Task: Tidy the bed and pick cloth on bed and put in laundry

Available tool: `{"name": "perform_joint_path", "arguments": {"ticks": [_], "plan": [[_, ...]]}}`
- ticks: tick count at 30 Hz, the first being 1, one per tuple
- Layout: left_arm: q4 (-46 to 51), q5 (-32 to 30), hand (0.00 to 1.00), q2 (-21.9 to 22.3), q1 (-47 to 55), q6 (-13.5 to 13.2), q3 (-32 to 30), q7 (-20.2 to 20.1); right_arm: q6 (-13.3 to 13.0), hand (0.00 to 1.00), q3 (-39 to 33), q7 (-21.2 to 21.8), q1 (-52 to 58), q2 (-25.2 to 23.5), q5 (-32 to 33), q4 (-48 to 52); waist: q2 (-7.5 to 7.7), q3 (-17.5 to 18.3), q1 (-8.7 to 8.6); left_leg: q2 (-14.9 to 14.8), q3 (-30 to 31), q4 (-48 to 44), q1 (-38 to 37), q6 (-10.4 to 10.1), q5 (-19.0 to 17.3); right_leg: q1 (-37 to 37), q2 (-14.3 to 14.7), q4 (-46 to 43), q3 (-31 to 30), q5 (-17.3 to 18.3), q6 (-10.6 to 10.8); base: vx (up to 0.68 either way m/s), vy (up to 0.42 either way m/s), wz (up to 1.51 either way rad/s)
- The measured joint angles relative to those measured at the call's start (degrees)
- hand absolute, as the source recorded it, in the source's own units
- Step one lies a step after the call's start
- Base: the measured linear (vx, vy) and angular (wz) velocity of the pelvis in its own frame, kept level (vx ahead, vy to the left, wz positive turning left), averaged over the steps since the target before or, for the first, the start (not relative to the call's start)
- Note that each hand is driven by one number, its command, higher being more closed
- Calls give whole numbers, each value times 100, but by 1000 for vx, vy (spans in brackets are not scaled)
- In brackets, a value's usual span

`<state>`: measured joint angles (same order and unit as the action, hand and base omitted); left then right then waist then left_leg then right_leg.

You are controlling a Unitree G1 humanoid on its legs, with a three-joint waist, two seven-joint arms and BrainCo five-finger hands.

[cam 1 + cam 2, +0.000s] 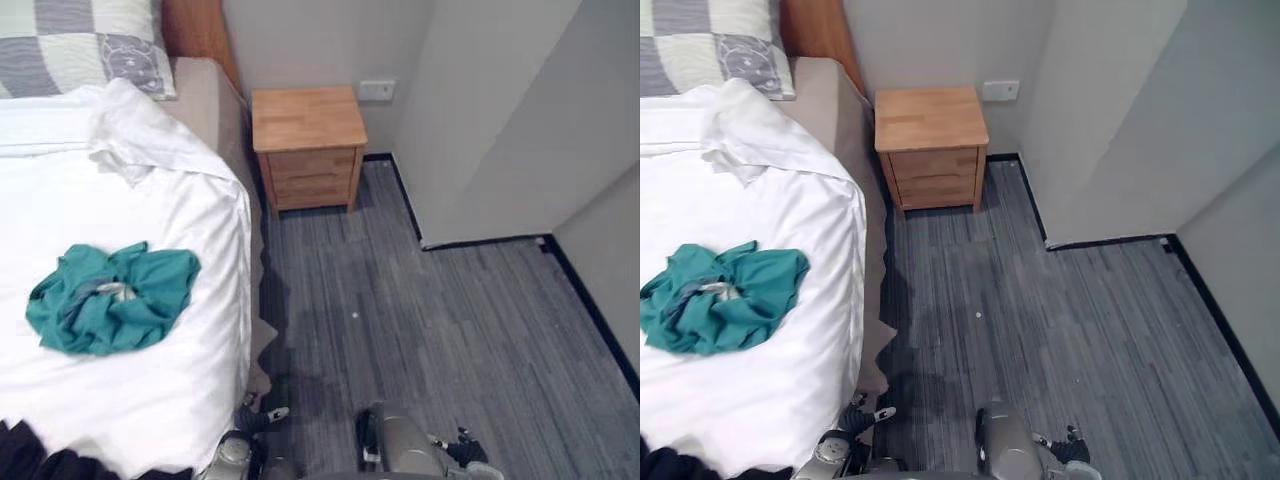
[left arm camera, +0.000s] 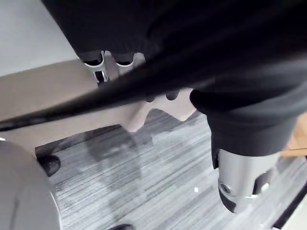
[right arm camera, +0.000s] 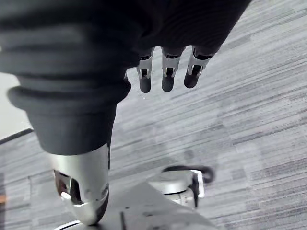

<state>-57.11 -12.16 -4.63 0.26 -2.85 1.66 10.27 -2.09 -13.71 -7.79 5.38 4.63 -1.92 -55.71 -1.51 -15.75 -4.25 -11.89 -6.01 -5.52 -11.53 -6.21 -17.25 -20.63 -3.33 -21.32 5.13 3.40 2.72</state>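
Cloth point(image 1: 112, 298), teal, crumpled on white bed point(image 1: 160, 390)

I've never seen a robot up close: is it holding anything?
Nothing: left hand and right hand hang open above the floor; the cloth lies on the bed.

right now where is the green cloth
The green cloth lies crumpled on the white bed, on the left of the left eye view, nearer the robot than the pillow and left of the wooden nightstand.
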Motion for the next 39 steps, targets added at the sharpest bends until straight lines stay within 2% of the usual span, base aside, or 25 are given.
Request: {"name": "perform_joint_path", "arguments": {"ticks": [1,2,4,5,6,7,9,11,12,14,16,19,20,21,22,23,24,25,26,27,28,31,35,38,39], "plan": [[-138,-14,0,5,-71,10,-5,3,0,0,-36,-31,-17,50,41,-34,-249,-54,-19,-176,132,76,-30,-129,-29,143,181,37,296,6,-78,448,-276,36],[-216,-45,0,11,-170,7,21,-25,-11,0,-137,-65,-61,24,48,-36,-240,-92,-19,-95,201,84,-28,-192,20,92,151,-156,340,120,-65,413,-213,24],[-217,-214,0,40,-334,-22,1,-18,-19,0,-355,-98,-193,6,136,-39,-186,-240,-89,60,287,133,-258,-92,411,-666,-76,-1875,417,543,189,340,-223,36],[-279,-219,0,-31,-286,-25,-52,-10,-9,0,-310,-85,-107,-91,145,-21,-25,-144,-127,99,396,112,-389,-129,429,-674,-210,-1312,360,645,85,305,-322,52],[-309,-230,0,53,-217,-28,-200,-18,-10,0,-347,-81,-96,-105,158,-88,-209,-74,-123,-107,465,-194,-403,-221,378,-500,-65,-1204,593,814,-295,393,-389,39],[-319,-237,0,72,-181,-24,-221,-20,-21,0,-367,-84,-95,-88,158,-107,-270,-15,-133,-181,462,-458,-268,-292,423,-448,32,-1141,614,844,-324,396,-351,6],[-259,-186,0,217,39,-24,-564,-20,-17,0,-482,-81,-98,-44,182,-110,-441,-42,-102,-527,758,-2952,715,-791,1127,306,469,-612,724,1020,-477,395,-303,-4],[32,-105,0,225,160,-35,-750,-11,8,0,-422,-94,-15,27,200,-123,-467,-85,28,-648,913,-5292,1498,-894,1308,1135,821,-5,620,1020,-540,450,-181,-34],[158,24,0,195,187,-35,-758,19,8,0,-412,-102,16,33,199,-126,-440,-108,163,-649,671,-6175,1806,-706,1196,1670,939,395,489,982,-640,478,-122,-57],[289,127,0,201,228,-89,-823,72,17,0,-348,-104,6,46,188,-129,-364,-84,224,-571,345,-6369,2182,-371,987,2228,962,860,354,954,-679,415,-70,-34],[446,320,0,242,255,-148,-960,127,30,0,-273,-99,-101,99,159,-187,-353,-79,332,-408,-25,-5788,2721,-126,764,2694,938,1261,164,885,-663,467,-10,-36],[541,472,0,257,199,-199,-1125,155,90,0,-270,-92,-374,42,68,-363,-149,-120,541,247,-815,-3043,3021,-44,680,3272,572,1752,185,975,-386,510,98,-33],[517,476,0,253,195,-198,-1117,153,79,0,-264,-88,-378,32,53,-339,-133,-95,530,345,-1371,-2283,3022,414,871,3454,518,1880,311,1034,-287,679,154,40],[436,475,0,213,140,-201,-1090,141,80,0,-251,-88,-401,-55,9,-345,89,-23,518,479,-2220,-1971,2871,1000,982,3593,313,1998,516,1069,-221,610,122,72],[401,476,0,189,109,-197,-1054,141,79,0,-242,-86,-386,-102,2,-341,155,87,496,538,-2615,-1890,2862,1065,1040,3607,199,2062,662,1028,-150,639,93,104],[440,480,0,178,98,-213,-1049,119,86,0,-226,-80,-365,-150,-41,-344,249,112,479,381,-3283,-2184,2891,1399,1043,3678,136,2171,888,860,39,511,45,92],[556,508,0,158,108,-255,-1178,101,92,0,-206,-80,-408,-247,-55,-336,221,100,574,-222,-4034,-3263,3058,2020,819,3856,314,2212,932,627,136,651,56,123],[518,459,0,147,93,-236,-1226,95,106,0,-177,-85,-416,-329,-53,-373,282,168,616,-145,-4426,-3576,3066,1923,495,4044,398,1901,1180,680,245,617,120,152],[474,456,0,236,180,-228,-1167,92,122,0,-161,-82,-362,-210,-70,-374,217,242,493,262,-4415,-2775,2895,2204,393,3923,369,1063,1466,876,496,703,248,220],[379,505,0,332,275,-174,-1082,88,84,0,-79,-71,-371,-92,-109,-360,158,353,465,729,-4184,-2019,2445,2078,-180,3432,116,-811,1629,918,619,668,301,220],[331,503,0,314,234,-134,-1075,91,90,0,91,-62,-437,-34,-147,-213,221,355,487,957,-3896,-1816,2235,1932,-206,2846,-240,-2296,1590,758,683,562,250,164],[139,483,0,295,240,14,-990,99,97,0,501,3,-445,100,-350,649,167,301,361,1216,-3067,-1440,1381,1784,-199,2200,-807,-3957,1510,812,484,649,111,148],[99,474,0,209,327,45,-802,128,-17,0,1026,39,21,106,-738,2940,117,313,193,1177,-1383,-1030,609,1499,-31,1146,-934,-2968,897,1111,320,559,-183,204],[92,465,0,209,316,48,-689,229,-124,0,1034,46,169,216,-955,4068,153,312,171,1011,-150,-1067,570,1125,-87,599,-374,-972,-550,1100,488,491,-423,235],[79,466,0,185,320,38,-659,237,-181,0,1025,43,200,294,-982,4629,271,364,178,947,374,-1187,587,772,-204,544,-200,172,-1424,631,676,358,-406,197]]}}
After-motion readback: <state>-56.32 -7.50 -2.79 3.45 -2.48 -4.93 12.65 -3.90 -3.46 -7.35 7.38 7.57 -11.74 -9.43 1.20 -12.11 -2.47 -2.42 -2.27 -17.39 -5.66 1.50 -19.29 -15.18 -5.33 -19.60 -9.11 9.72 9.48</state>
